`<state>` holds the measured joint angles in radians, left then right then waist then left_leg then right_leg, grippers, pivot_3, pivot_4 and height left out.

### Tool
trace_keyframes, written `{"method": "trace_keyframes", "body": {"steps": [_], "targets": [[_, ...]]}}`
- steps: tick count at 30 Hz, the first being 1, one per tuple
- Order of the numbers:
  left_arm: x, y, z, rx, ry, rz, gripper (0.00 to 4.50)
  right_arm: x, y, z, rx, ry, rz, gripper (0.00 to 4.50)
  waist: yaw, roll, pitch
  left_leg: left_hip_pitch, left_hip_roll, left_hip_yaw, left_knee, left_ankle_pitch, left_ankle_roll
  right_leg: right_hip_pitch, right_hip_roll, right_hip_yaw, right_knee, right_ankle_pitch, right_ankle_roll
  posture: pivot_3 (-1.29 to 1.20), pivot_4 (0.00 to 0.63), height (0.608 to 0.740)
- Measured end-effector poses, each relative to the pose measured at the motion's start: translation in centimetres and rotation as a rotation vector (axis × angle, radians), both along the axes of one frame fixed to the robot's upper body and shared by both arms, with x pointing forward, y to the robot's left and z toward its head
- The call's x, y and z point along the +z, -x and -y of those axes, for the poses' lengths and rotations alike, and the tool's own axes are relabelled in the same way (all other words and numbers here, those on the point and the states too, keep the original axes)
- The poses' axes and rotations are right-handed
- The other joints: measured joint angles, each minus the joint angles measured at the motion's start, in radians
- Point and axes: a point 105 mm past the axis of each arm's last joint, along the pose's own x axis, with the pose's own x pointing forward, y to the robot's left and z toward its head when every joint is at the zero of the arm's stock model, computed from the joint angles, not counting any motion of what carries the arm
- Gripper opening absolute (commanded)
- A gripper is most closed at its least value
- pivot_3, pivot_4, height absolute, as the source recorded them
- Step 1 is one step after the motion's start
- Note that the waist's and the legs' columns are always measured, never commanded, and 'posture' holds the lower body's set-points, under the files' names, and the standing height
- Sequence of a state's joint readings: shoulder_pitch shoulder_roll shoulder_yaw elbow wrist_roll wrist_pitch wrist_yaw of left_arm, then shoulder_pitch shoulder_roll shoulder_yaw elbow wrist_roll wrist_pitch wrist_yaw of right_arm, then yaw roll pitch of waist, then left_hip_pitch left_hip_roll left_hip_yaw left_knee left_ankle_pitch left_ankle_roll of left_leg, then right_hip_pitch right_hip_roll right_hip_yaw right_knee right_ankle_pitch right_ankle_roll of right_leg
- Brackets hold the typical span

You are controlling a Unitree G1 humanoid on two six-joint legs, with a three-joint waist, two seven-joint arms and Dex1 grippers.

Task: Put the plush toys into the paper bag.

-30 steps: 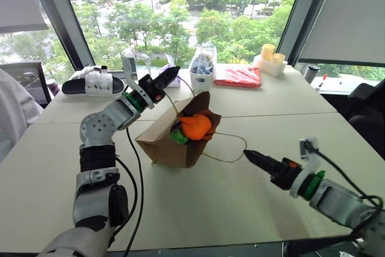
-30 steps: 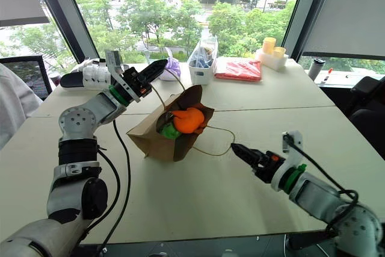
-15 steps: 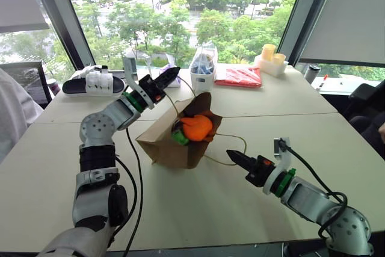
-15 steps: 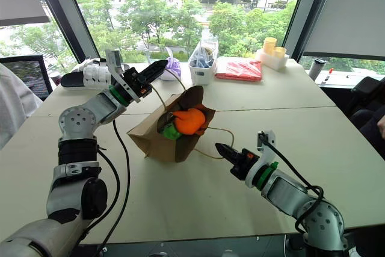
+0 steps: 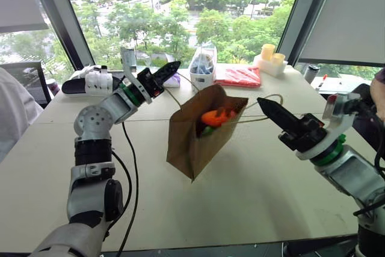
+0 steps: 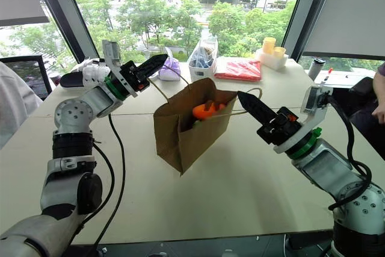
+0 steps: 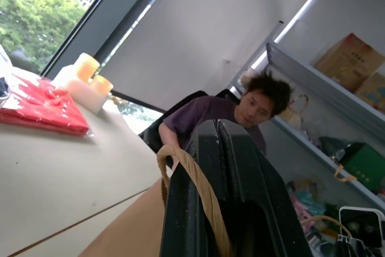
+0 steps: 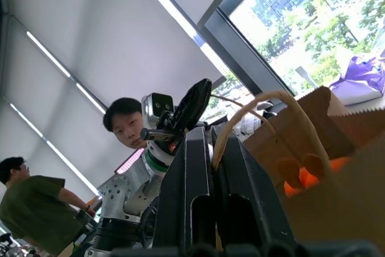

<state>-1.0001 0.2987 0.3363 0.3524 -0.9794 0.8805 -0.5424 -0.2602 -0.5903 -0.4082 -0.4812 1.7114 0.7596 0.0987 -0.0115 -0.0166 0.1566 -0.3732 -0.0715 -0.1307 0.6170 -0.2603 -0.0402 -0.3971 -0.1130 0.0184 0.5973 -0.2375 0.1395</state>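
**Bag lifted upright by both handles, toys inside**

At the middle of the desk (image 5: 252,185), the paper bag (image 5: 195,139) now stands upright with its mouth facing up, where a second ago it lay tipped on its side with the mouth gaping toward your right arm. Your right end effector (image 5: 269,107) has come up from low over the desk, shut on the near twine handle (image 5: 255,109), and pulled it taut. In the right wrist view you can see that handle (image 8: 240,121) pinched between the shut fingers. Your left end effector (image 5: 171,68) is shut on the far twine handle (image 7: 195,176), raised behind the bag, and has hardly moved.

For the task this reads well: the orange plush toy (image 5: 215,117) has dropped from the lip, where it bulged out before, to sit below the rim, with a sliver of the green plush toy (image 5: 206,130) under it. Both look to be inside, so I judge the job nearly done; what remains is setting the bag down steady and letting go.

You cannot see how deep the toys sit, since the bag's front wall hides most of them, and the green one is barely visible. Whether the bag's base rests on the desk or hangs just clear is hard to tell.
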Motion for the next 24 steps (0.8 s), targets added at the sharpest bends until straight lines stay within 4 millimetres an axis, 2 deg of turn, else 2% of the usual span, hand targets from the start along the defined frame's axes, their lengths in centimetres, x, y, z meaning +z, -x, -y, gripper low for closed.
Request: {"method": "trace_keyframes", "body": {"steps": [4, 7, 10, 17, 18, 24], "targets": [[-1.3, -0.1, 1.8, -0.025, -0.034, -0.006, 0.00, -1.6, -0.6, -0.8, 0.007, 0.032, -0.052, 0.04, 0.001, 0.000, 0.000, 0.000, 0.000, 0.000, 0.000, 0.000, 0.000, 0.000, 0.000, 0.000, 0.000, 0.000, 0.000, 0.00, 0.150, 0.740], [-2.6, -0.2, 2.4, -0.031, -0.053, -0.029, 0.00, -2.2, -0.7, -1.5, 0.023, 0.041, -0.068, 0.04, -0.001, 0.000, 0.000, 0.000, 0.000, 0.000, 0.000, 0.000, 0.000, -0.001, 0.000, 0.000, 0.000, 0.000, 0.000, 0.00, 0.150, 0.740], [-2.9, -0.3, 2.4, -0.030, -0.055, -0.040, 0.84, -2.3, -0.8, -1.5, 0.012, 0.049, -0.065, 0.92, -0.001, 0.000, 0.000, 0.000, 0.000, 0.000, 0.000, 0.000, 0.000, -0.001, 0.000, 0.000, 0.000, 0.000, 0.000, 0.00, 0.150, 0.740], [-2.9, -0.4, 1.2, -0.027, -0.015, -0.057, 4.31, -2.2, -0.8, -1.6, 0.018, 0.060, -0.049, 4.48, 0.000, 0.000, 0.000, 0.000, 0.000, 0.000, 0.000, 0.000, 0.000, 0.000, 0.000, 0.000, 0.000, 0.000, 0.000, 0.00, 0.150, 0.740], [-2.9, -0.3, 0.9, -0.025, -0.023, -0.056, 4.47, -2.4, -0.8, -1.6, 0.017, 0.076, -0.051, 4.50, 0.000, 0.000, 0.000, 0.000, 0.000, 0.000, 0.000, 0.000, 0.000, 0.000, 0.000, 0.000, 0.000, 0.000, 0.000, 0.00, 0.150, 0.740], [-4.8, 1.3, -2.9, -0.007, -0.125, -0.058, 4.47, -4.4, 1.5, -1.9, 0.091, 0.110, -0.072, 4.50, -0.004, 0.000, 0.000, 0.000, 0.001, 0.000, -0.001, 0.000, 0.000, -0.001, 0.000, 0.000, 0.001, 0.000, 0.000, 0.00, 0.150, 0.740]]}}
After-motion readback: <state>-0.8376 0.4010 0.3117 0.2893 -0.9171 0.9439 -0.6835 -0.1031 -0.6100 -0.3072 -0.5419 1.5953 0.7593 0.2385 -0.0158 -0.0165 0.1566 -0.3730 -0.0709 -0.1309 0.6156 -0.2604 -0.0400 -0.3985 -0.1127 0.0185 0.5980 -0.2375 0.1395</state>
